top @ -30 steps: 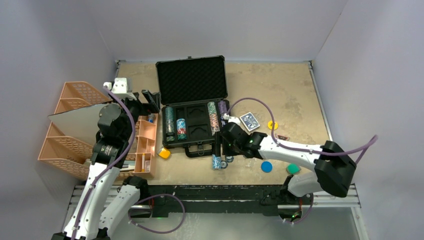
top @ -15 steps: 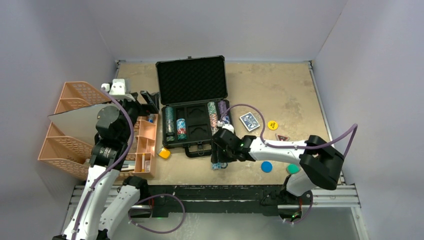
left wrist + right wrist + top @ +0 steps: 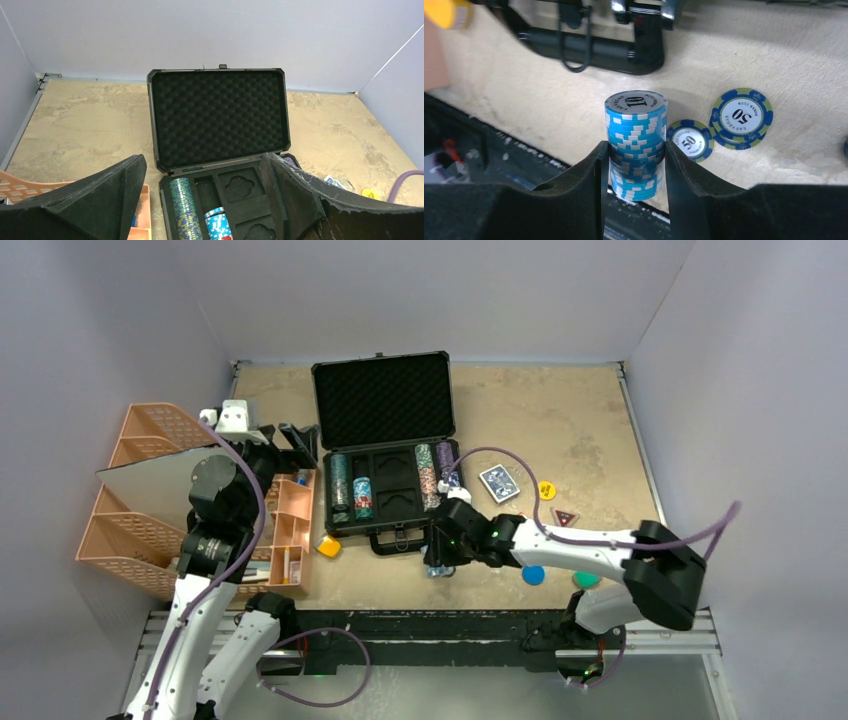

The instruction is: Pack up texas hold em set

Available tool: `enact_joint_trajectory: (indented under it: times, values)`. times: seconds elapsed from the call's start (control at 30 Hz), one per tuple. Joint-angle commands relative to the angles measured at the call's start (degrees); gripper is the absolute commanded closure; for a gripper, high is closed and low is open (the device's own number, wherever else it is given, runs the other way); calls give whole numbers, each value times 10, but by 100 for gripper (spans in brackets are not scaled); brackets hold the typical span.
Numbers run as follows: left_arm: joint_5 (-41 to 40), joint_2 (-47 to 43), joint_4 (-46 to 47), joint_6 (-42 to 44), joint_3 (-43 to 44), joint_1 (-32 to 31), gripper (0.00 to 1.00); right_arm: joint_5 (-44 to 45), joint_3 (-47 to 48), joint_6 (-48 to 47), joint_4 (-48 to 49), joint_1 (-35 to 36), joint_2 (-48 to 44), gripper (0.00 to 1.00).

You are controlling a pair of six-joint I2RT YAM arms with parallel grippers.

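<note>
The black case (image 3: 385, 400) lies open mid-table, its foam lid (image 3: 217, 115) up. Its slots hold a green chip stack (image 3: 182, 200), a short blue stack (image 3: 217, 222) and more stacks on the right (image 3: 428, 476). In front of the case my right gripper (image 3: 636, 155) is shut on a blue chip stack (image 3: 636, 135) lying on its side, one finger pressing each side. Two loose "50" chips (image 3: 740, 116) lie just right of it. A blue card deck (image 3: 499, 482) and a yellow button (image 3: 546, 490) lie right of the case. My left gripper (image 3: 201, 165) hangs open beside the case's left end, holding nothing.
A small yellow block (image 3: 329, 546) sits by the case's front left corner. A blue disc (image 3: 533, 574) and a green disc (image 3: 586, 579) lie near the right arm's base. Orange baskets (image 3: 130, 500) and an orange organiser (image 3: 290, 525) stand on the left. The table's black front rail is right in front of the held stack.
My right gripper came down toward the front edge and closed its fingers onto the blue chip stack. The left arm barely shifted.
</note>
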Motion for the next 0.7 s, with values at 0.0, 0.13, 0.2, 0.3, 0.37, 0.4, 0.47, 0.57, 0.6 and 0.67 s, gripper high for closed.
enact_joint_trajectory:
  times: [0.0, 0.13, 0.2, 0.3, 0.37, 0.4, 0.47, 0.57, 0.6, 0.67]
  values:
    - [12, -7, 18, 1, 3, 6, 11, -8, 5, -22, 32, 4, -94, 75]
    - [12, -10, 20, -1, 2, 6, 11, -19, 22, -32, 57, 5, -125, 75]
    - [12, -10, 19, -1, 3, 6, 11, -35, 37, -32, 78, 5, -123, 75]
    - [10, -11, 19, -3, 3, 6, 11, -26, 70, -24, 115, 2, -93, 74]
    - [8, -11, 18, -4, 2, 6, 11, -5, 111, -29, 136, 1, -54, 74]
    - [6, -12, 18, -4, 2, 6, 11, 6, 134, -31, 139, -1, -31, 74]
    - [4, -12, 17, -5, 2, 6, 11, 20, 181, -33, 158, -14, 10, 74]
    - [2, -14, 16, -6, 2, 6, 11, 10, 236, -38, 196, -41, 71, 74]
    - [2, -16, 16, -7, 2, 6, 11, 8, 258, -45, 204, -47, 101, 74]
    - [-2, -18, 17, -7, 1, 6, 11, 3, 314, -60, 198, -59, 141, 74]
